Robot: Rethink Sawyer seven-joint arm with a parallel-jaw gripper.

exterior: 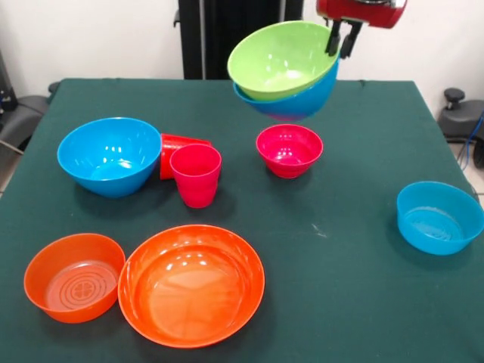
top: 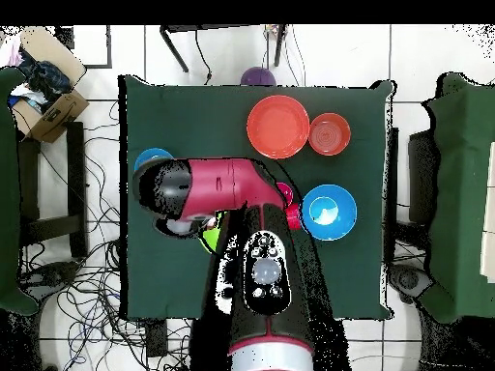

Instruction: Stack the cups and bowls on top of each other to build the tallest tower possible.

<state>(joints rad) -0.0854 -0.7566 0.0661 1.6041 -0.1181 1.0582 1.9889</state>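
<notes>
My gripper (exterior: 341,44) is at the top right of the front view, shut on the rim of a lime green bowl (exterior: 281,57) nested in a large blue bowl (exterior: 302,97). Both hang tilted in the air above the table. A small magenta bowl (exterior: 290,150) stands just below them. A pink cup (exterior: 196,174) stands upright, with a red-orange cup (exterior: 178,149) lying on its side behind it. Next to them is a second large blue bowl (exterior: 110,155). In the overhead view the arm hides the gripper, and only a sliver of the green bowl (top: 209,238) shows.
A large orange bowl (exterior: 191,283) and a small ringed-bottom orange bowl (exterior: 74,277) sit at the near left. A light blue bowl (exterior: 439,217) sits at the right edge. In the overhead view a purple bowl (top: 257,76) lies beyond the table's top edge.
</notes>
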